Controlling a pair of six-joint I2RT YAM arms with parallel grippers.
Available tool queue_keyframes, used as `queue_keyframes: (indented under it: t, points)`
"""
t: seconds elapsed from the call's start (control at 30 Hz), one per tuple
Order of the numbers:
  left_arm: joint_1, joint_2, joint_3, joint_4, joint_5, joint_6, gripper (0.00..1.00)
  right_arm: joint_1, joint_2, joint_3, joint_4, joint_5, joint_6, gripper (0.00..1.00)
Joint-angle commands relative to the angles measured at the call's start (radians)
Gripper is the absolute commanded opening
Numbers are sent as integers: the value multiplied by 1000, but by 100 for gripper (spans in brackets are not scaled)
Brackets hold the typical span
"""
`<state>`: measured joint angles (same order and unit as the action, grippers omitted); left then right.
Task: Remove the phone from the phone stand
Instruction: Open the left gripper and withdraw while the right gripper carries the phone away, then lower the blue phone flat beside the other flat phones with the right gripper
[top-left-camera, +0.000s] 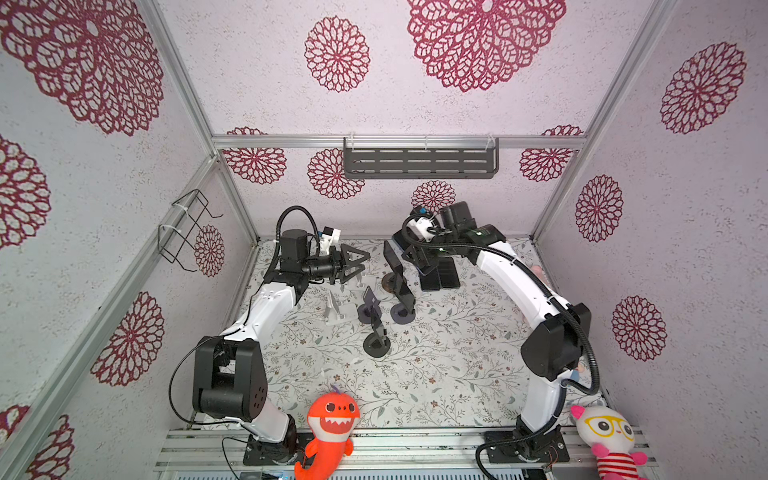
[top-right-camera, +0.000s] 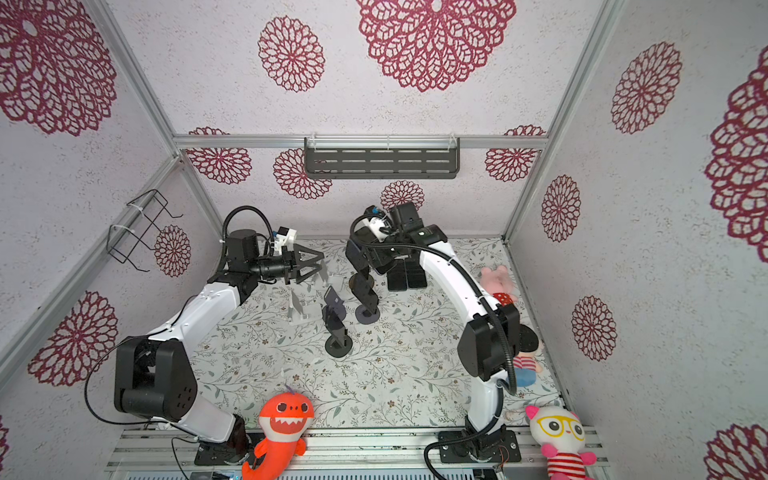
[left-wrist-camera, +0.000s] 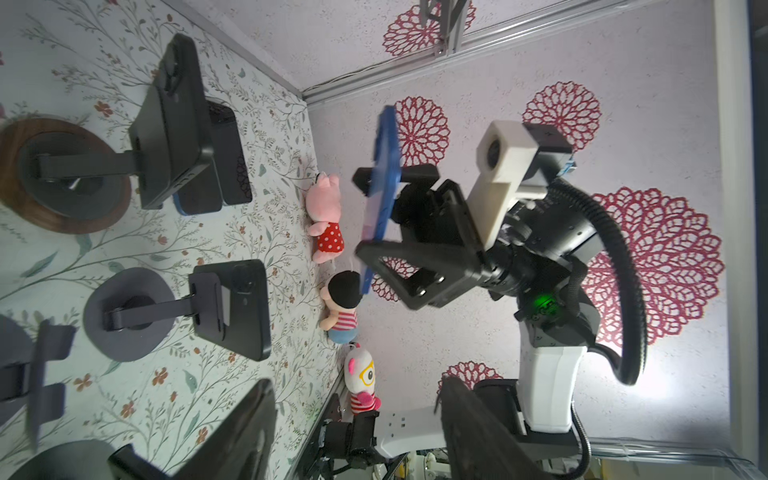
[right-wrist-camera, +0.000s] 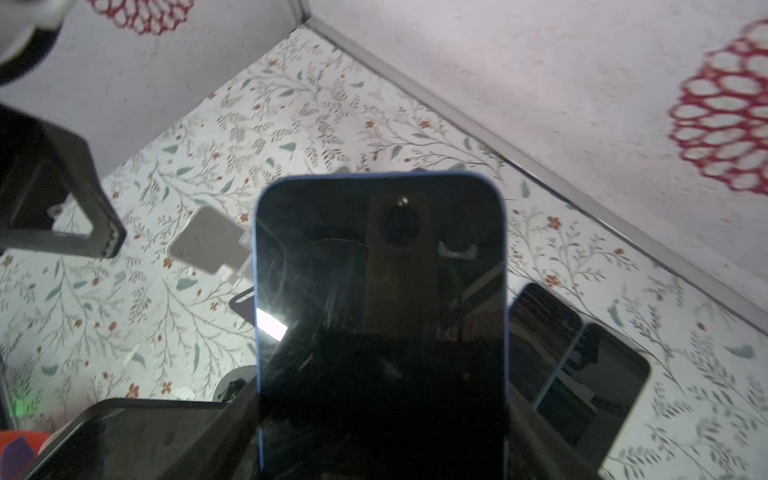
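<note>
My right gripper (left-wrist-camera: 368, 214) is shut on the blue phone (left-wrist-camera: 384, 166) and holds it on edge in the air, clear of every stand. In the right wrist view its dark screen (right-wrist-camera: 380, 291) fills the middle, with a finger along each long side. In a top view the right gripper (top-left-camera: 417, 259) hovers at the back of the table. An empty pale phone stand (right-wrist-camera: 205, 241) sits on the mat beyond the phone. My left gripper (top-left-camera: 361, 264) hangs open just left of it, with nothing between its fingers (left-wrist-camera: 232, 436).
Several other stands occupy the mat: a wood-based stand (left-wrist-camera: 62, 174) and a grey-based stand (left-wrist-camera: 129, 313) each carry a dark phone. Two phones (top-left-camera: 440, 274) lie flat at the back. Plush toys (left-wrist-camera: 328, 220) line the right wall, an orange shark (top-left-camera: 330, 428) the front rail.
</note>
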<state>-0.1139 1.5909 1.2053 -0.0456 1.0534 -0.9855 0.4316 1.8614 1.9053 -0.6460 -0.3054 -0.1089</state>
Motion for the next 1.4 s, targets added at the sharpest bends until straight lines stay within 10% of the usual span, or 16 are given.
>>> queue_keyframes:
  t: [0.0, 0.47, 1.37]
  points:
    - [6, -15, 31, -82, -30, 76, 67, -74, -108, -34, 80, 89, 108, 31]
    - [36, -30, 99, -325, -162, 261, 67, -293, -36, -242, 132, 327, 107, 27]
    - [68, -12, 132, -443, -187, 381, 67, -337, 409, -62, 254, 332, 112, 33]
